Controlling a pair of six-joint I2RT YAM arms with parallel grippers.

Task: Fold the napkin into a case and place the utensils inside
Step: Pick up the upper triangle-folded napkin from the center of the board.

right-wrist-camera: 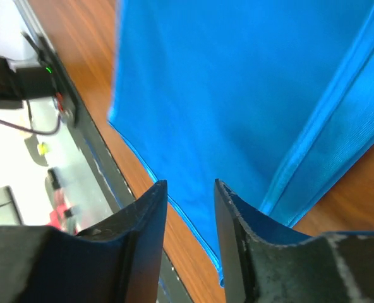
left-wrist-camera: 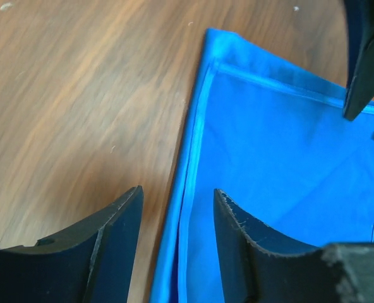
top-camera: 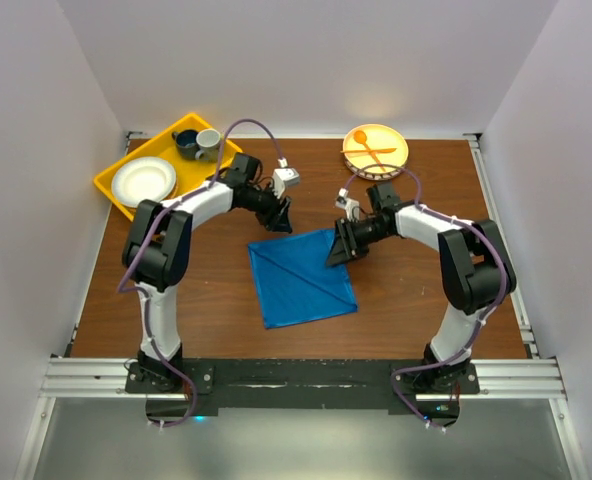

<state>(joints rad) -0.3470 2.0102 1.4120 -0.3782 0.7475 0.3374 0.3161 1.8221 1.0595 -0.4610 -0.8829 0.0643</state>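
Blue napkin (top-camera: 303, 278) lies spread on the wooden table (top-camera: 206, 290), with a gripper at each far side.
Left gripper (top-camera: 282, 216) is above its far edge, fingers half apart and empty. Right gripper (top-camera: 337, 250) is by the far right corner, fingers slightly apart, holding nothing.

Brown wooden table (top-camera: 426, 300): blue napkin (top-camera: 301, 280) centre, yellow tray (top-camera: 104, 184) far-left, yellow plate (top-camera: 398, 150) far-right.

Overhead + wrist cams, napkin (top-camera: 301, 280) shared

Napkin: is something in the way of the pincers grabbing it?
Nothing visible. The napkin lies uncovered, and the left pincer and right pincer hang open right above its edges.
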